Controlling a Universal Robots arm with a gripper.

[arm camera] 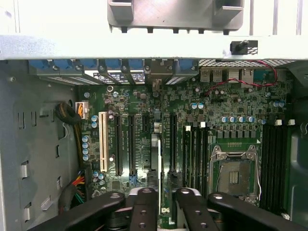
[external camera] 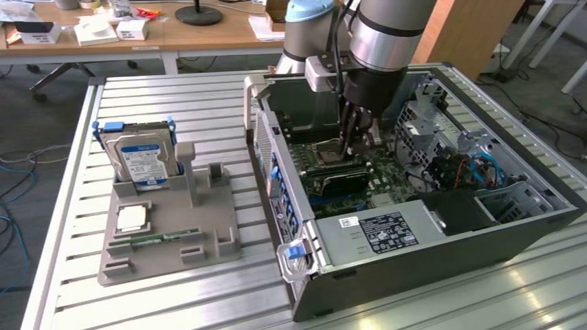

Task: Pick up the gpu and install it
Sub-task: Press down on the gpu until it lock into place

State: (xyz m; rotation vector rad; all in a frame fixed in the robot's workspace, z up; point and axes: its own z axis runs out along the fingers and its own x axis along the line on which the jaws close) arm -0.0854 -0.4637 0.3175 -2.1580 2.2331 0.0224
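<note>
Closest in the wrist view, the gripper (arm camera: 166,193) shows two black fingers (arm camera: 143,204) with a narrow gap between them, pointing down at a green board (arm camera: 231,103). The gpu (arm camera: 155,156) appears edge-on as a thin pale strip standing upright on the board among the long black slots (arm camera: 118,144). It runs out from just beside one finger's inner edge. Whether the fingers are clamped on it or merely beside it cannot be told. An open processor socket (arm camera: 235,174) lies well to one side.

In the exterior view, the arm reaches down into an open computer case (external camera: 440,268) lying on a slatted metal bench (external camera: 174,93), with the gripper (external camera: 356,141) low over the board. On the exterior view's left, apart from the case, a grey holder (external camera: 170,265) carries an upright hard drive (external camera: 139,161) and a slim memory stick (external camera: 156,238). Behind stands a wooden desk (external camera: 211,34)
</note>
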